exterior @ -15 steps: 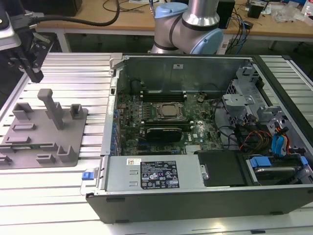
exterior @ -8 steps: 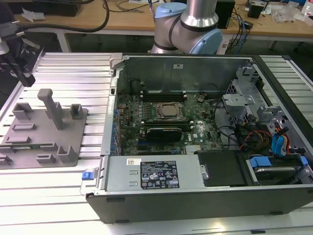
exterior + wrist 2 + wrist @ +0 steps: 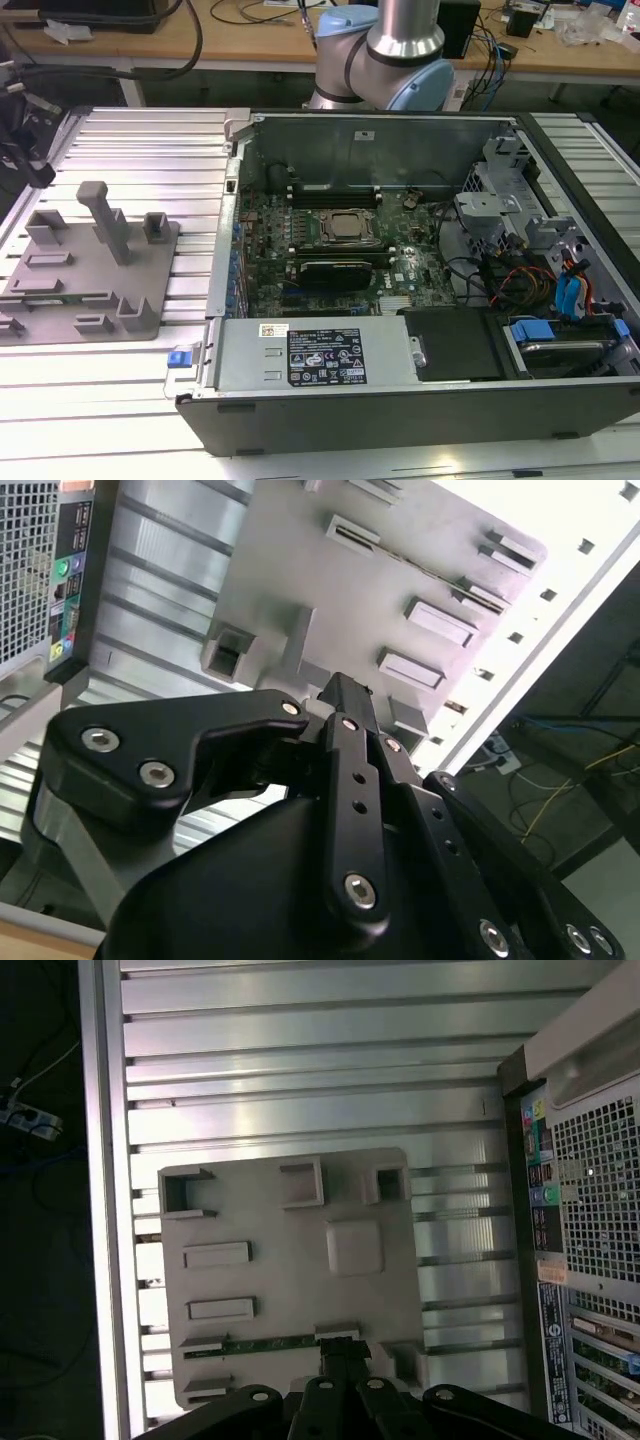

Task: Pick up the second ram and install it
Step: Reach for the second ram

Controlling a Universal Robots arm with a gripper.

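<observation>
Second ram (image 3: pixel 262 1344) sits in a slot of the grey tray (image 3: pixel 290 1280). The first wrist view shows it from above as a thin green strip standing on its edge.

Closest to the wrist cameras is the black gripper (image 3: pixel 340 1345). Its fingers (image 3: pixel 345 695) are drawn together with nothing between them. It hangs above the tray and points down at it, and its tips line up with one end of the second ram, the end nearer the computer case (image 3: pixel 590 1210). It hangs well above the slot.

The strip's long axis runs along the tray towards the case. The tray's upright post (image 3: pixel 105 215) rises on the far side of it.

The tray rests on a ribbed aluminium table (image 3: pixel 150 150), on the exterior view's left of the case. The case lies open, with its motherboard and silver-capped processor (image 3: pixel 347 228) showing.

Behind the case, the arm (image 3: pixel 405 60), silver with pale blue joints, rises out of the top of the picture. Farther back is a wooden workbench (image 3: pixel 250 45) strewn with cables.
</observation>
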